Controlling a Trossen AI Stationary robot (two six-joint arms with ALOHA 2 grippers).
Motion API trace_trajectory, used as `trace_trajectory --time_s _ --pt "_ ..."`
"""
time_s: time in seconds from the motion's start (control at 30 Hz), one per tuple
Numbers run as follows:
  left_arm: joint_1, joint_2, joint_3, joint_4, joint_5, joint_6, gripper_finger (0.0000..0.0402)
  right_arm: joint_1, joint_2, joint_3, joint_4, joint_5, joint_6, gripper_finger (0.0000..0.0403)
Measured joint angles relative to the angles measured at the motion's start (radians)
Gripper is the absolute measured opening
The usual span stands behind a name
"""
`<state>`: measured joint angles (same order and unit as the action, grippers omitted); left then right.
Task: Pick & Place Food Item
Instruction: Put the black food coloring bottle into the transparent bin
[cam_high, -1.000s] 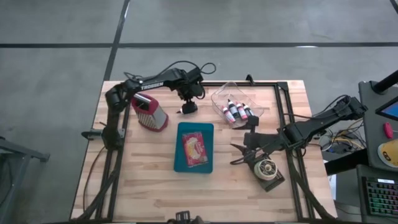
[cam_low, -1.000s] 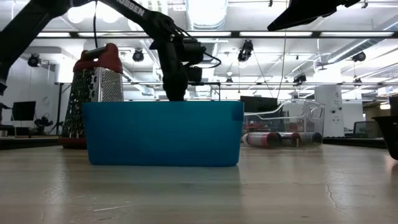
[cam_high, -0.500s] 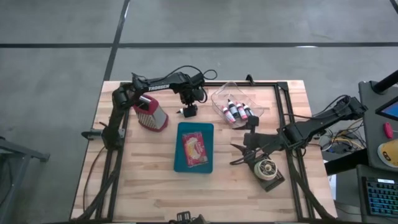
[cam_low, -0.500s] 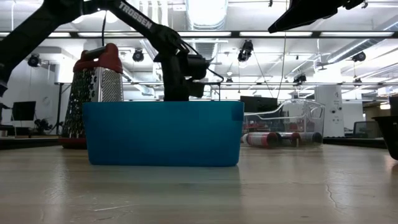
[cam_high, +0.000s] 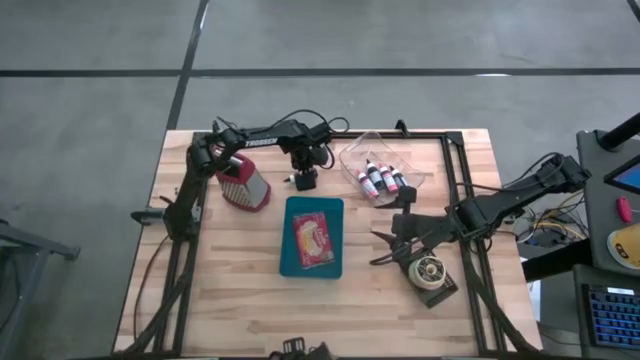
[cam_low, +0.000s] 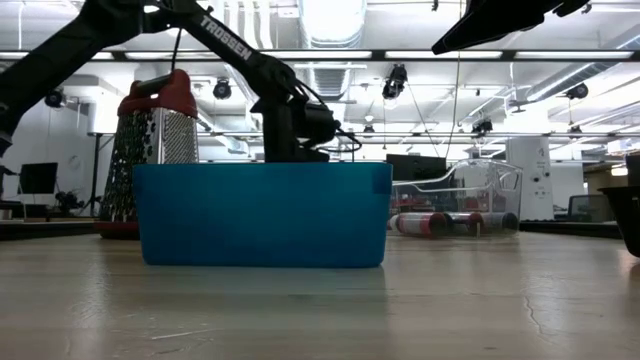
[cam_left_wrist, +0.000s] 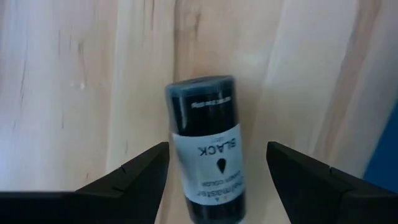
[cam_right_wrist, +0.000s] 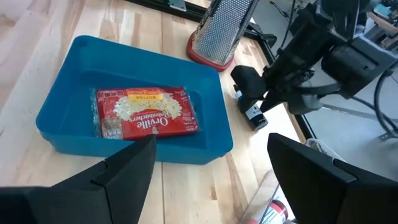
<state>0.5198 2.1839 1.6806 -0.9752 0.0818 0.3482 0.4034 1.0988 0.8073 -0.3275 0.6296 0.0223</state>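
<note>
Grater of ridged metal with a red top (cam_high: 241, 181) stands leftmost. Beside it the left gripper (cam_high: 303, 178) has dropped over half a second onto the small black-labelled food-colouring bottle (cam_left_wrist: 209, 162), which lies on the wood between wide-open jaws, ungrasped. The blue plastic tray (cam_high: 291, 262) holds a red popcorn packet (cam_high: 312, 239). Farther right, the right gripper (cam_high: 385, 247) waits open, empty.

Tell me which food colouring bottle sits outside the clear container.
The black-labelled bottle, lying on the bare wood between the open fingers of the left gripper. The other bottles lie together inside the clear container.
</note>
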Motion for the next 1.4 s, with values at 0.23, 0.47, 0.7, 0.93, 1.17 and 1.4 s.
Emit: trace_trajectory --time_s 0.23,0.47,0.7,0.93,1.17,1.4 --pt "0.001 0.005 0.0 -0.001 -0.019 0.009 0.0275 0.0 0.0 0.0 -0.005 0.0 0.0 0.0306" --pt "0.001 0.005 -0.001 0.002 -0.02 0.019 0.0275 0.0 0.0 0.0 -0.005 0.0 0.001 0.0306" --pt "0.001 0.005 -0.002 0.002 -0.046 0.027 0.0274 0.0 0.0 0.0 -0.005 0.0 0.002 0.0305" --pt "0.001 0.005 -0.002 -0.001 -0.056 0.038 0.0218 0.0 0.0 -0.001 -0.005 0.0 0.001 0.0295" --pt "0.001 0.005 -0.002 -0.002 -0.057 0.046 0.0141 0.0 0.0 -0.001 -0.005 -0.001 0.001 0.0288" --pt "0.001 0.004 -0.002 -0.004 -0.06 0.057 0.0126 0.0 0.0 -0.001 -0.005 -0.001 0.003 0.0286"
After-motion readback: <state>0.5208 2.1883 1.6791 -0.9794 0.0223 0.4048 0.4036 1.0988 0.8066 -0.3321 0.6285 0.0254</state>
